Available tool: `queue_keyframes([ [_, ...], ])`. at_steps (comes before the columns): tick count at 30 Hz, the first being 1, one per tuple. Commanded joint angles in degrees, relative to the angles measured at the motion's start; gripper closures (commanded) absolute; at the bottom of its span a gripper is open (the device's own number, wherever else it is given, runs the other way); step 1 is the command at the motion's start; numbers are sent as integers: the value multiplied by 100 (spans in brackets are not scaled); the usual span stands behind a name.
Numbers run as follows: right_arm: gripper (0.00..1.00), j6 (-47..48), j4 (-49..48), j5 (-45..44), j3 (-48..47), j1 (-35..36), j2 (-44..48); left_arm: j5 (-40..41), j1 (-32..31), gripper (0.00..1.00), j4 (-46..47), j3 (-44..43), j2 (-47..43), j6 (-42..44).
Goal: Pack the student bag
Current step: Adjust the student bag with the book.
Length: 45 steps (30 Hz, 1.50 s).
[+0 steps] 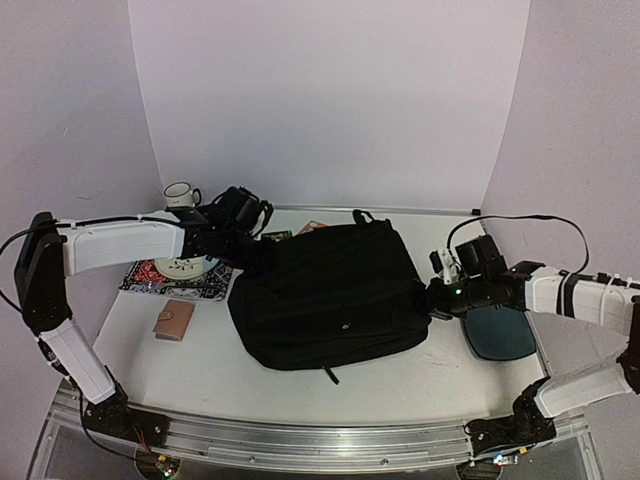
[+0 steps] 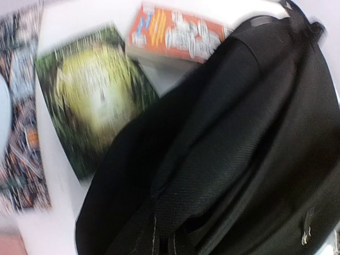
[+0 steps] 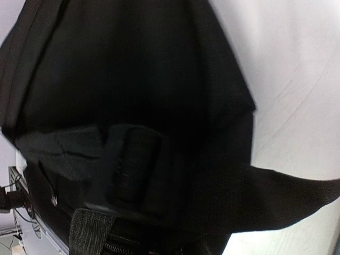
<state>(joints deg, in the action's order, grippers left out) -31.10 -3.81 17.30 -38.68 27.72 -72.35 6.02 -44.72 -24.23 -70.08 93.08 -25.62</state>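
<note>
**Both ends of the bag pinched: lift evenly, not hard**

The student bag (image 1: 330, 300) lies flat in the middle of the surface (image 1: 300, 395), with an arm at each end of it. The left gripper (image 1: 252, 257) is clenched at the bag's far-left corner. Its wrist view shows black fabric and a stitched strap (image 2: 159, 228) bunched at the bottom edge, so I read it as grasping the bag. The right gripper (image 1: 434, 298) is clenched at the bag's right edge. Its camera is filled with dark fabric and a buckle (image 3: 127, 164), and the fingers themselves are hidden, but I judge it has fabric too.

The step, as I take it, is to raise or spread the bag so it can be loaded. I want both arms moving together and slowly, because soft fabric sags and a pull from one side would drag the whole bag.

A green book (image 2: 90, 101) and an orange book (image 2: 180, 34) lie just beside the left corner, and the bag's edge overlaps the green one, so I go up before going sideways. The teal pad (image 1: 500, 332) sits beneath the right arm, so I avoid dragging across it. I cannot see an open mouth, so I look for one before thinking about the brown wallet (image 1: 173, 320).
</note>
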Motion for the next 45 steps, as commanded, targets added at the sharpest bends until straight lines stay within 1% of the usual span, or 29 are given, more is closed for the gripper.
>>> queue_keyframes([
  [1,92,-828,-428,286,268,635,282,687,129,100,702,-1163,574,900],
  [2,91,-936,-506,245,310,741,264,786,177,100,700,-1343,745,1016],
  [5,84,-1025,-570,214,275,976,19,984,318,100,700,-1725,1264,1267],
  [8,69,-955,-366,197,134,1196,-176,1233,364,99,708,-1956,1741,1575],
  [11,56,-737,147,43,-82,1308,-144,1400,376,94,723,-2032,1876,1752],
  [12,53,-633,338,-23,-170,1322,-105,1443,376,91,728,-2025,1863,1795],
  [14,46,-439,809,-203,-365,1346,27,1539,376,80,751,-1978,1777,1859],
  [16,41,-320,1086,-309,-516,1350,162,1572,376,72,766,-1930,1665,1868],
  [18,36,-172,1266,-335,-726,1350,265,1553,376,56,761,-1856,1528,1825],
  [20,31,-27,1468,-380,-999,1350,265,1456,376,47,760,-1732,1328,1743],
  [22,27,146,1696,-421,-1348,1350,193,1314,371,43,764,-1495,1048,1629],
  [25,22,344,2087,-495,-1805,1352,-13,1006,344,41,735,-1033,530,1364],
  [27,20,463,2322,-607,-2032,1350,-146,701,282,42,731,-603,171,1106],
  [29,17,599,2407,-618,-2185,1350,-277,546,130,43,744,-160,-95,829],
  [32,15,743,2758,-812,-2578,1353,-541,365,-233,45,742,349,-437,444],
  [34,15,863,2843,-902,-2782,1351,-668,349,-536,48,763,610,-551,208],
  [37,13,1124,2676,-687,-2940,1351,-1006,159,-951,51,899,947,-540,-103],
  [41,14,1436,2450,-509,-3217,1350,-1813,123,-1269,59,1094,1310,-428,-371],
  [45,14,1728,2287,-402,-3664,1347,-2566,145,-1507,61,1325,1615,-407,-536],
])
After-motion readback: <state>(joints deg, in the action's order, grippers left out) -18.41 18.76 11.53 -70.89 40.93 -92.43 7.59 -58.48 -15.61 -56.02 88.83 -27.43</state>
